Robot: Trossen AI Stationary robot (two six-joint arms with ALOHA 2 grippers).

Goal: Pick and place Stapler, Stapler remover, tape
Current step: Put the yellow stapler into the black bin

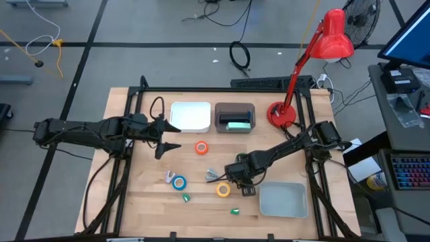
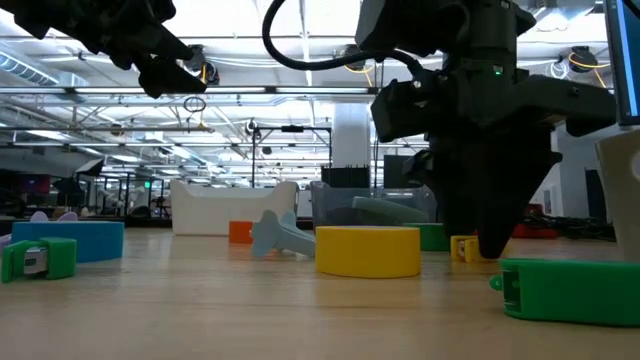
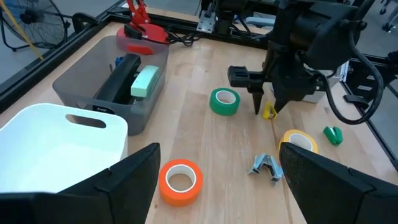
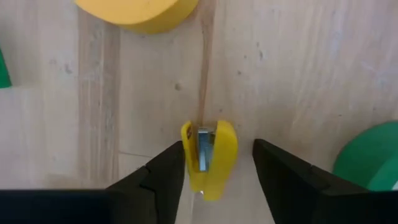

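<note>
My right gripper (image 4: 217, 146) points down at the table, open, with a small yellow piece (image 4: 214, 155) lying on the wood between its fingers. The yellow tape (image 1: 223, 190) and the green tape (image 3: 224, 101) lie flat on either side of it. The orange tape (image 1: 201, 148) and the blue tape (image 1: 179, 181) lie flat further left. The grey stapler remover (image 3: 266, 167) rests on the wood near the yellow tape. The dark stapler (image 3: 118, 78) lies in the grey bin (image 1: 235, 107). My left gripper (image 1: 173, 136) hangs open above the table's left part. My right gripper comes at the small yellow piece from above, one finger on each side. One finger (image 4: 168, 168) stands right against the piece's side (image 4: 186, 146); I cannot tell whether it touches. The other finger (image 4: 273, 168) stands apart from it. The piece lies on the table.
A white bin (image 1: 190, 115) stands next to the grey bin at the back. A red desk lamp (image 1: 282, 114) stands at the back right. A pale grey tray (image 1: 283, 199) sits at the front right. Small green pieces (image 1: 186, 197) (image 1: 235, 211) lie near the front edge.
</note>
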